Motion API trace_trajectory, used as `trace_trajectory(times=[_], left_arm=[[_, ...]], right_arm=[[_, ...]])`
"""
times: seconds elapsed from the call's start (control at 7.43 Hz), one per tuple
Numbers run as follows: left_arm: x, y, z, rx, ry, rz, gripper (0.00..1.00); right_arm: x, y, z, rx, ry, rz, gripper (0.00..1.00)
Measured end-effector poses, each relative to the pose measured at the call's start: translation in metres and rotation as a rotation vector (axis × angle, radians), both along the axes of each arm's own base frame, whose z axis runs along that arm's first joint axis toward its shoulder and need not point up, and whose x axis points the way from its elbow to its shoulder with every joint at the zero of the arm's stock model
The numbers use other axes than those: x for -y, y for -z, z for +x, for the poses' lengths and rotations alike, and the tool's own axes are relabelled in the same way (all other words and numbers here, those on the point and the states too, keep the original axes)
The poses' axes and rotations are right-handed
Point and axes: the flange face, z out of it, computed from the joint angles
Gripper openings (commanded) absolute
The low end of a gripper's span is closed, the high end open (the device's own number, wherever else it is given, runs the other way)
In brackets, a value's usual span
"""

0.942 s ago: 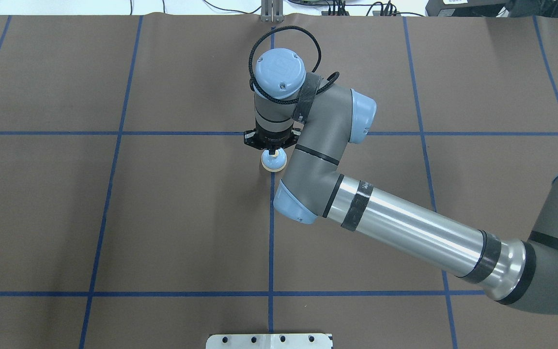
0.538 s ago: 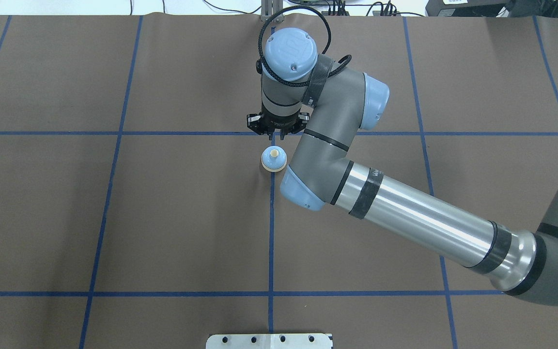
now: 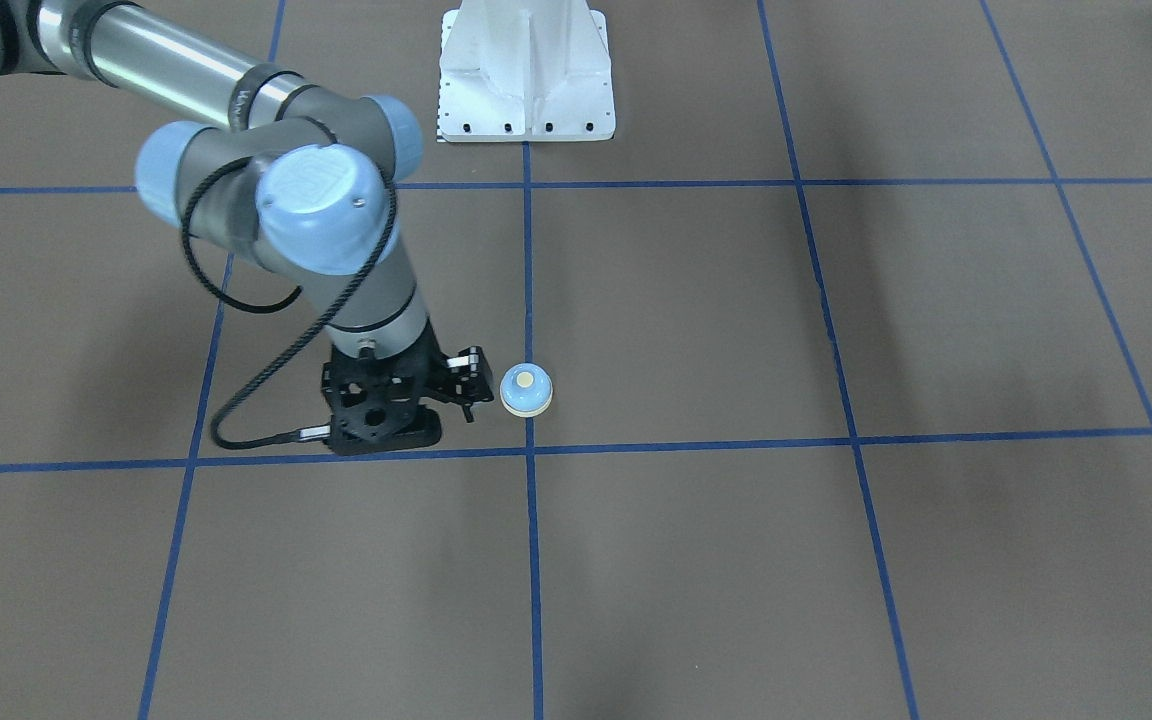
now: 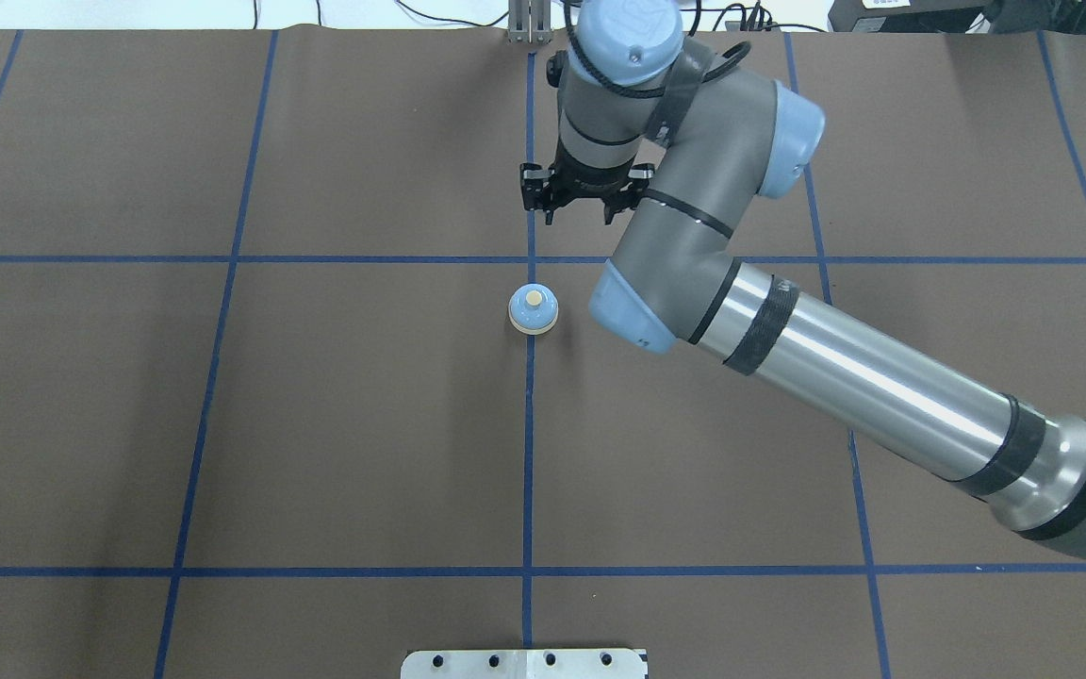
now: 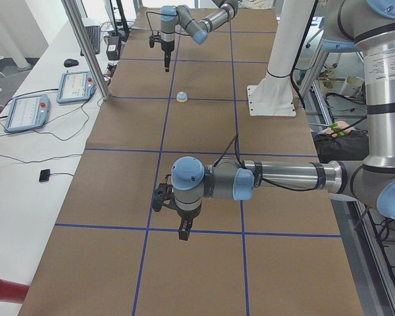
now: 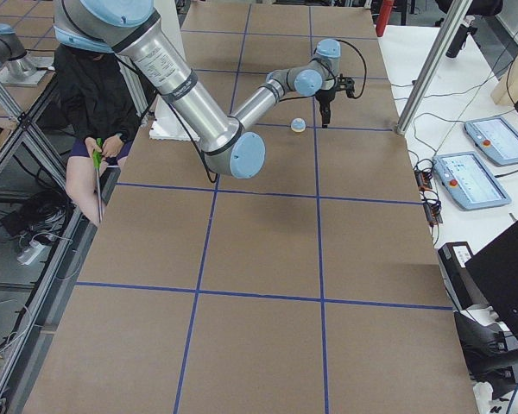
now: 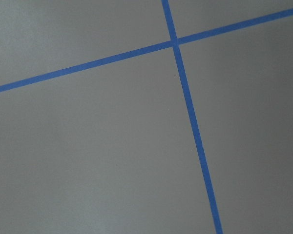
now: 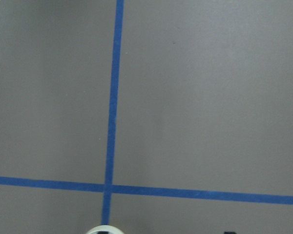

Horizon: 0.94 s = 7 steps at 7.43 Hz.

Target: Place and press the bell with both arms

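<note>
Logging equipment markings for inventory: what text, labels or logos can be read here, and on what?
None reads clearly.
Embossed logo on the right arm's wrist cap: letters not legible.
Small print near the wrist end of the right arm's forearm: too blurred.
Label on the left arm's upper tube: too small.
The bell: no marking visible.

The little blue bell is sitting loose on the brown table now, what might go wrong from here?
One: the small light-blue dome bell with a cream button stands unheld on the brown table; an off-centre press might slide or tip it. Two: the grey right arm hangs close by the bell, its black pincer open; the grey left arm, far down the table, might hit it when coming in.
</note>
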Motion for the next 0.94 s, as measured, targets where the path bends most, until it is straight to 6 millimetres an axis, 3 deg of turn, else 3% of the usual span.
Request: trace_trajectory(times=[0.27, 0.54, 0.67, 0.94], left_arm=[[0.0, 0.011, 0.003, -0.043, 0.003, 0.009, 1.0], [0.001, 0.014, 0.003, -0.046, 0.003, 0.016, 1.0], [0.002, 0.016, 0.003, -0.044, 0.003, 0.019, 1.0], [0.001, 0.015, 0.002, -0.037, 0.002, 0.022, 1.0]], right_arm=[[0.033, -0.07, 0.108, -0.014, 0.046, 0.045, 0.99], [0.049, -0.157, 0.241, -0.022, 0.117, 0.112, 0.99], [0.045, -0.202, 0.304, -0.031, 0.14, 0.141, 0.99], [0.014, -0.296, 0.416, -0.066, 0.149, 0.151, 0.99]])
